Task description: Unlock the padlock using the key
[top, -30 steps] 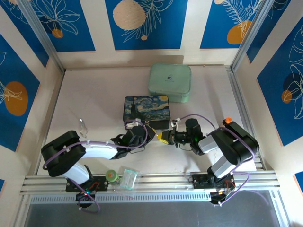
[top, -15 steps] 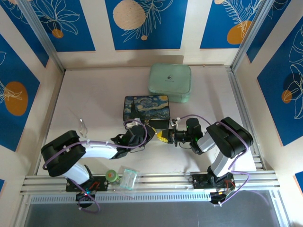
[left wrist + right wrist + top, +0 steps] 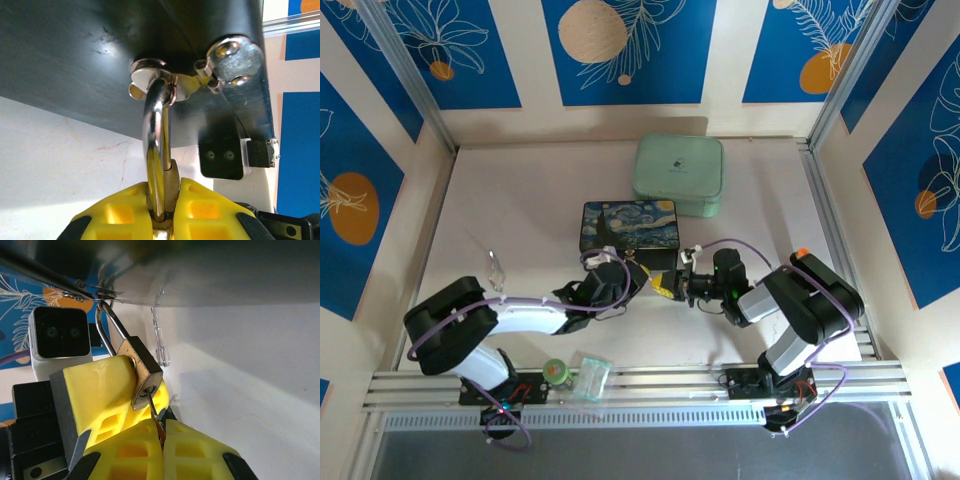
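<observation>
Now my left hand [image 3: 167, 202] is clenched on the padlock [image 3: 145, 371], yellow fingers [image 3: 120, 210] either side of its brass body; the shackle [image 3: 156, 125] loops up through the hasp [image 3: 185, 82] on the front of the box [image 3: 630, 225]; my right hand [image 3: 161, 435] pinches the key [image 3: 154, 407], whose thin blade meets the keyhole in the padlock's bottom end; seen from above, both hands come together just in front of the box, near the middle of the bench [image 3: 520, 200].
</observation>
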Tool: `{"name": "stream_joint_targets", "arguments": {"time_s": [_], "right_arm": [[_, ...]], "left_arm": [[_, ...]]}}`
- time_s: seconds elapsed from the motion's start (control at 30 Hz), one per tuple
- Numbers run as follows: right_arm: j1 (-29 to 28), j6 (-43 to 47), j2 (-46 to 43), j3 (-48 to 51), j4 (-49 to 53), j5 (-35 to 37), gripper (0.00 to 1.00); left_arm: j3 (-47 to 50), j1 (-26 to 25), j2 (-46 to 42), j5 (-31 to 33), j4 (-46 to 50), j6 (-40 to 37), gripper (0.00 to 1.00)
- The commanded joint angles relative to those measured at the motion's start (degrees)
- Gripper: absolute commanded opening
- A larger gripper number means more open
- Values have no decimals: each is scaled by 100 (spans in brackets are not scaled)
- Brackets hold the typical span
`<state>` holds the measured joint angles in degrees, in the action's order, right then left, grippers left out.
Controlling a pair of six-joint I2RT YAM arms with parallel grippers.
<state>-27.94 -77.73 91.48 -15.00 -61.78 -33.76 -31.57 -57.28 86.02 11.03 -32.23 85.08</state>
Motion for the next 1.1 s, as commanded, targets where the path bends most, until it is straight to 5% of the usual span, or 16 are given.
{"name": "stream_joint_targets", "arguments": {"time_s": [0.0, 0.37, 0.83, 1.07], "right_arm": [[-167, 694, -587, -400, 527, 480, 0], [63, 262, -744, -534, 1119, 252, 0], [623, -927, 640, -433, -912, -621, 0], [433, -775, 741, -503, -959, -469, 0]], "left_arm": [[-263, -196, -183, -795, -384, -72, 0], [-130, -196, 65, -896, -979, 190, 0], [12, -205, 196, -1002, -1655, 376, 0], [-44, -205, 272, -1041, -1658, 372, 0]]}}
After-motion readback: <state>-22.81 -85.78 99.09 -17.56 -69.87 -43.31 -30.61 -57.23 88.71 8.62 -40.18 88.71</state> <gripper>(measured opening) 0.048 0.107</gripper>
